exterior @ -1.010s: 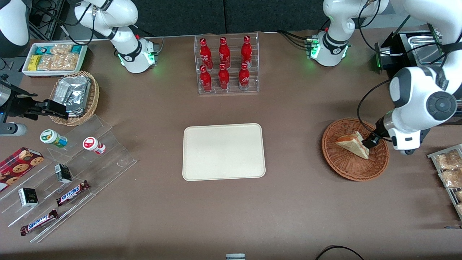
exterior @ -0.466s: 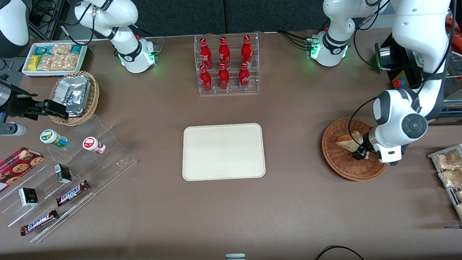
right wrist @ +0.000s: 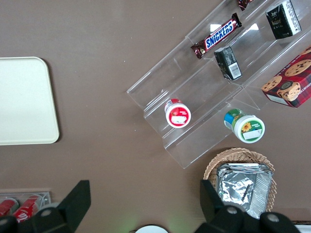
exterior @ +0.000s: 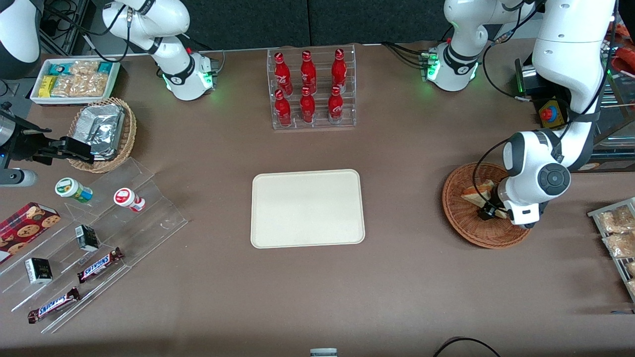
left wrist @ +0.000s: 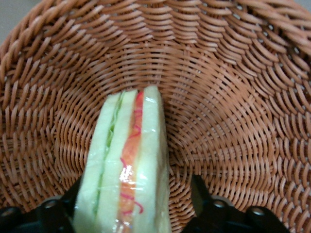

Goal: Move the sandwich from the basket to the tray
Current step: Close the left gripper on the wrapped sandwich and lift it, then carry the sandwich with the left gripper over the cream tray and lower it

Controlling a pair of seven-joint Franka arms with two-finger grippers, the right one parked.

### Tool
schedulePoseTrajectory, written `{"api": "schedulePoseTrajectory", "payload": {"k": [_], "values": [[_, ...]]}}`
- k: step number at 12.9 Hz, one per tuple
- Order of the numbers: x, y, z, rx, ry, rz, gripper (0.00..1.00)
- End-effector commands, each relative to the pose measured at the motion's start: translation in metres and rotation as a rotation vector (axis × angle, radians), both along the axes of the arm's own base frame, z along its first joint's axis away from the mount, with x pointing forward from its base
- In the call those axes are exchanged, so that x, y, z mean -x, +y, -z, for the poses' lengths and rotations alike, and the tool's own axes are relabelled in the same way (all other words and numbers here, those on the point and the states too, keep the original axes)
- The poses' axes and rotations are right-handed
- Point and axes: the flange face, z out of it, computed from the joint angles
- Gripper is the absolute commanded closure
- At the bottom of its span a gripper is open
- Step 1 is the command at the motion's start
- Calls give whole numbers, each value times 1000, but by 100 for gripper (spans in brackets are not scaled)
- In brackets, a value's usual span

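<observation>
The sandwich point(exterior: 475, 192), a pale bread wedge with red, orange and green filling, lies in the reddish-brown wicker basket point(exterior: 459, 220) toward the working arm's end of the table. My gripper point(exterior: 488, 212) is down in the basket, and the wrist hides part of the sandwich in the front view. In the left wrist view the sandwich point(left wrist: 129, 165) stands on edge between my black fingers point(left wrist: 198, 191), over the basket's weave point(left wrist: 233, 97). One finger is against the bread and a gap shows at the other, so the gripper point(left wrist: 136, 196) is open. The cream tray point(exterior: 307, 208) lies bare mid-table.
A clear rack of red bottles point(exterior: 311, 89) stands farther from the front camera than the tray. A wire rack of snack packs point(exterior: 617, 233) sits beside the basket. Toward the parked arm's end are a tan foil-pack basket point(exterior: 127, 143), a white bin point(exterior: 74, 82) and an acrylic stand point(exterior: 99, 248).
The arm has lowered over the basket and the gripper has come down around the sandwich, which the wrist now partly covers. The sandwich has stayed in the basket.
</observation>
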Motion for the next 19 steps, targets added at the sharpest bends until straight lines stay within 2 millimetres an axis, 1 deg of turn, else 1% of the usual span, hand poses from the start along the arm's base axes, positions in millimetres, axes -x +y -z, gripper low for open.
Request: {"api": "schedulePoseTrajectory", "payload": {"k": [1, 2, 3, 4, 5, 6, 7, 8, 9, 10, 11, 12, 14, 16, 17, 19], "values": [[-8, -2, -33, -10, -21, -44, 100], [-17, -9, -53, -12, -6, -27, 100], [-27, -12, -78, -10, 17, -24, 100], [-40, -31, -110, -4, 52, 1, 100], [-51, -60, -146, 6, 88, 32, 100], [-57, -82, -179, 36, 109, 48, 100], [-60, -104, -210, 103, 116, 53, 100], [-62, -122, -232, 160, 103, 50, 100], [-61, -152, -251, 199, 82, 55, 100], [-58, -181, -263, 208, 64, 84, 100], [-48, -215, -264, 208, 67, 138, 100], [-36, -254, -258, 200, 75, 213, 100], [-11, -327, -233, 150, 96, 350, 100], [0, -382, -207, 139, 83, 443, 100], [3, -406, -191, 149, 77, 476, 100], [9, -448, -166, 172, 31, 539, 100]]}}
